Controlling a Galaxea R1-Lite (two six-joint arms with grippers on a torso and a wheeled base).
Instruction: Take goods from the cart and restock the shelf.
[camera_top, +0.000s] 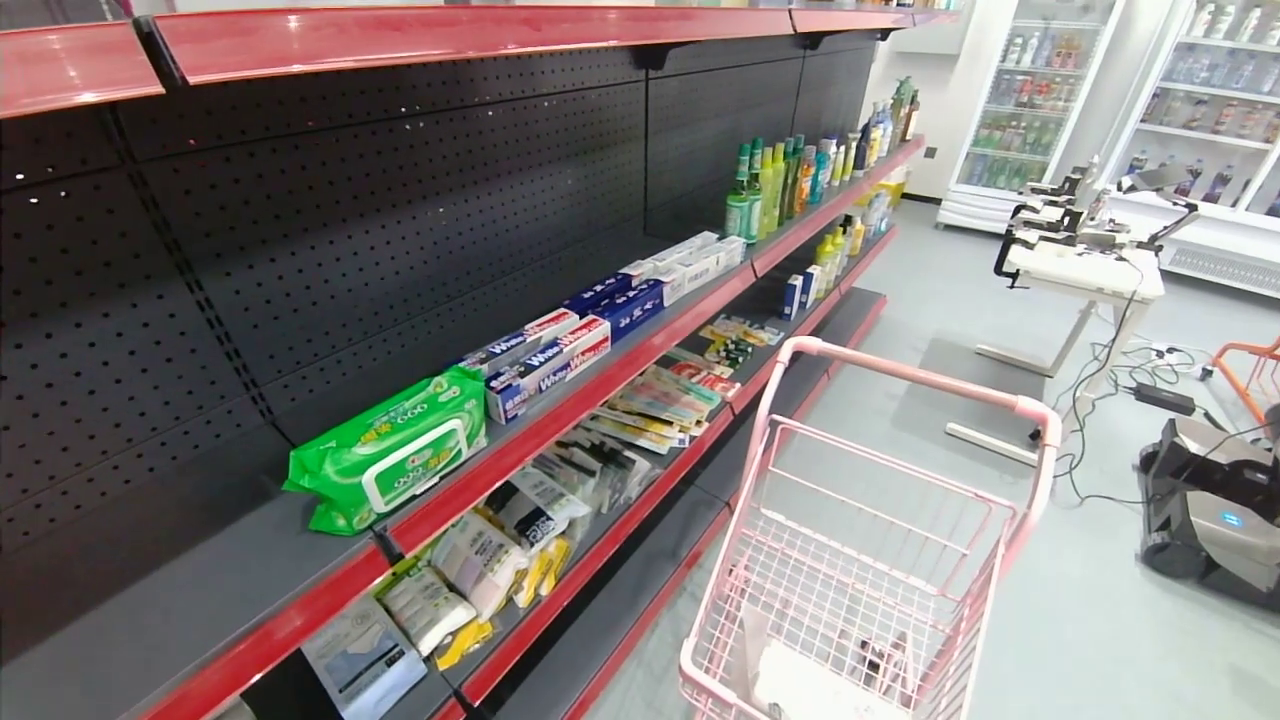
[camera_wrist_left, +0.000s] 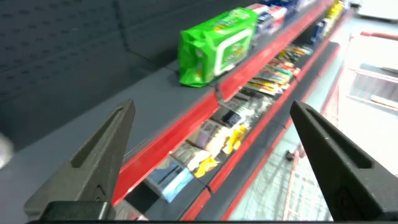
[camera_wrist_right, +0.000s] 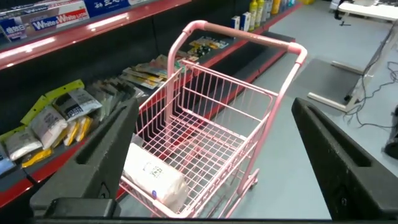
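Right wrist view: my right gripper (camera_wrist_right: 212, 109) hangs wide open over the pink cart (camera_wrist_right: 249, 39), ready for the white pack (camera_wrist_right: 152, 177) at its end opposite the handle. My left gripper (camera_wrist_left: 211, 107), also wide, faces the shelf's (camera_wrist_left: 149, 87) bare edge.

Bright overhead light glares off the shelf (camera_top: 420, 35); frame edges bow.

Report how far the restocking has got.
Done, perhaps: a green wipes pack lies on the shelf, with bare space beside it. In hand: nothing; the left gripper and right gripper have their jaws open and empty. Left: a white package lies in the pink cart, to be picked up and shelved.
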